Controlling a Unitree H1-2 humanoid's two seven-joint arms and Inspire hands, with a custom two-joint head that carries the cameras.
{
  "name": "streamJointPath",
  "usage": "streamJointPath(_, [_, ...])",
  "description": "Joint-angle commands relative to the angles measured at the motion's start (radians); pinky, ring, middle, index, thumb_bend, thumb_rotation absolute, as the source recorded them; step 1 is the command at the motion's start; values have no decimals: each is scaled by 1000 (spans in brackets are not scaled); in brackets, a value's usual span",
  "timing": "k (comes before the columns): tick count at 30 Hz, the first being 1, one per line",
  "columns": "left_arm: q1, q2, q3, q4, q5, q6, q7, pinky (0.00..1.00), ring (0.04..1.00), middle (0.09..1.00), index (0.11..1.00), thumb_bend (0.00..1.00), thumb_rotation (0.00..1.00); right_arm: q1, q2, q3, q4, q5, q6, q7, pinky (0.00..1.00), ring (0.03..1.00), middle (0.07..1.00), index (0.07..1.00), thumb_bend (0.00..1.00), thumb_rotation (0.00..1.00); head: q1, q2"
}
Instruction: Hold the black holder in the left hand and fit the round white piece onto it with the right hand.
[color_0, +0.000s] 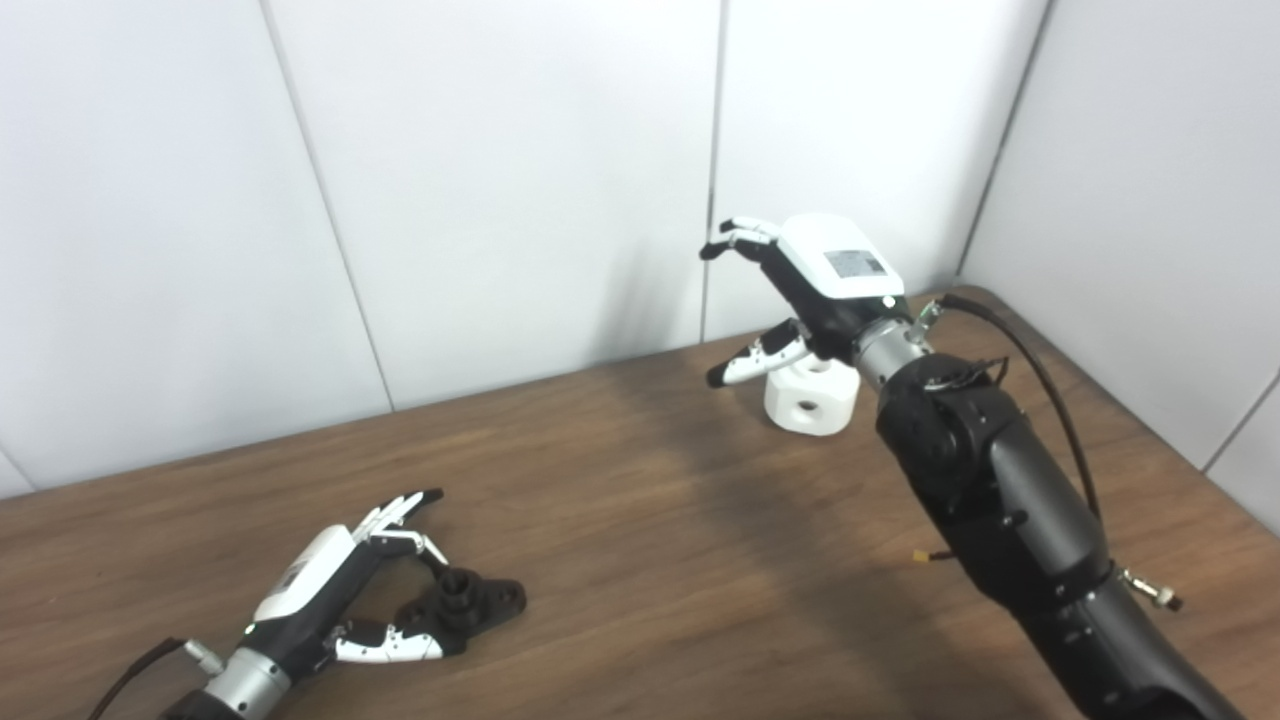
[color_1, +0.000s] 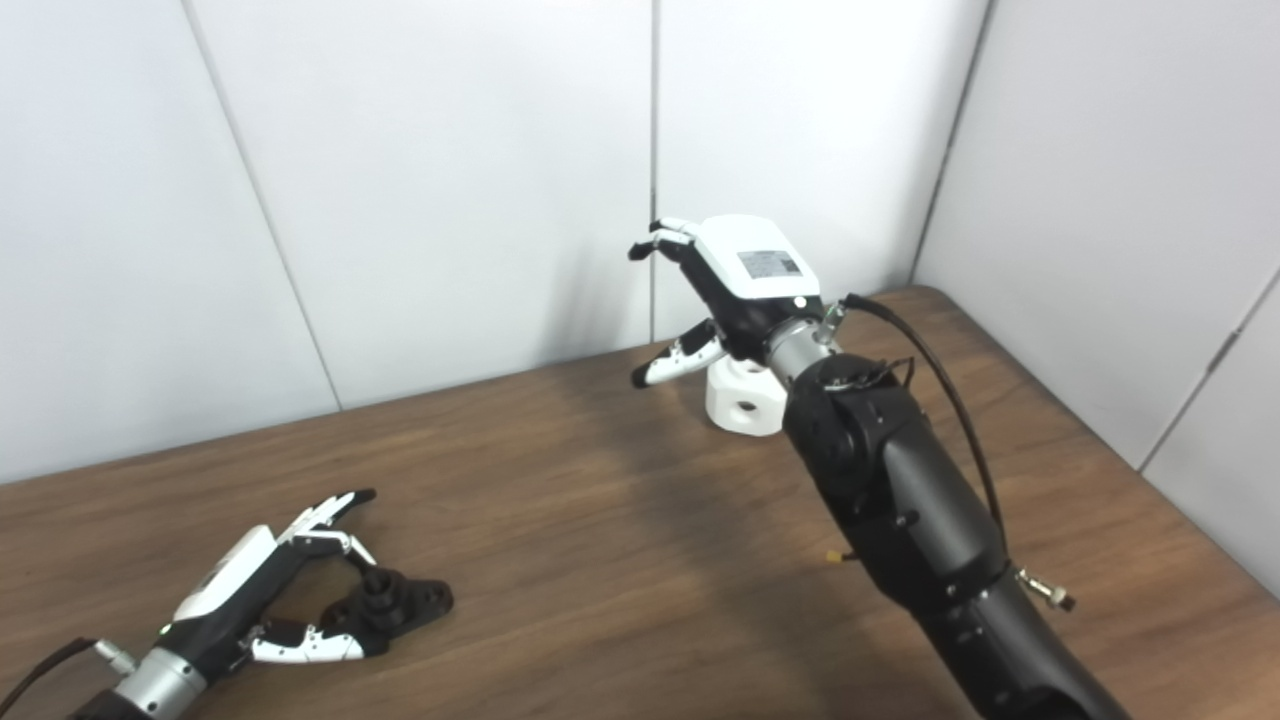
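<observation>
Where the wooden table (color_0: 620, 520) fills the lower half of the frame, the following items stand.

Item: black holder (color_0: 470, 600), lower left, lying flat on the tabletop, a short round post rising from its middle.

Item: left hand (color_0: 330, 590), lower left, low over the table, fingers (color_0: 400, 510) spread above the holder and thumb (color_0: 390, 645) reaching along its near side. Fingers apart; the holder held between the thumb and a bent finger.

Item: round white piece (color_0: 812, 395), upper right of centre, standing on the table near the back wall (color_0: 500, 180), a hole in its side facing the viewer and another in its top.

Item: right hand (color_0: 800, 285), upper right of centre, raised over the white piece, fingers spread wide, thumb (color_0: 750, 362) pointing left just above the piece. Open, holding nothing.

Markings: a grey label (color_0: 855, 263) on the white back of the right hand; print too small to read.
</observation>
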Motion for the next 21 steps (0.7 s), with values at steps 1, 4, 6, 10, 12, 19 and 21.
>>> streamJointPath(1, [78,48,-48,104,24,19,-71,1000,1000,982,481,522,53,-65,-42,-26,-26,-24,27,14,683,846,892,770,783,305,-5,-4])
streamJointPath(4, [74,54,-60,110,11,19,-68,1000,1000,983,481,522,53,-74,-66,-33,-23,-39,69,67,702,871,910,793,791,334,-18,-10])
streamJointPath(6, [71,57,-69,116,12,19,-60,1000,1000,983,480,522,54,-78,-86,-41,-21,-43,106,110,704,891,931,818,804,368,-25,-14])
streamJointPath(10, [67,64,-91,124,16,19,-34,1000,1000,984,480,522,54,-78,-125,-47,-10,-42,142,171,704,910,951,821,852,434,-37,-21])
streamJointPath(12, [65,66,-96,127,10,19,-32,1000,1000,987,480,522,55,-77,-140,-51,-5,-42,151,199,709,920,959,826,872,451,-41,-23])
streamJointPath(19, [64,66,-109,125,-5,19,-27,1000,1000,986,480,521,55,-71,-143,-91,18,-44,155,249,748,942,973,859,930,601,-49,-27])
streamJointPath(21, [66,67,-113,125,-5,19,-25,1000,1000,984,480,521,55,-68,-142,-96,22,-35,154,241,737,940,972,865,944,658,-49,-27])
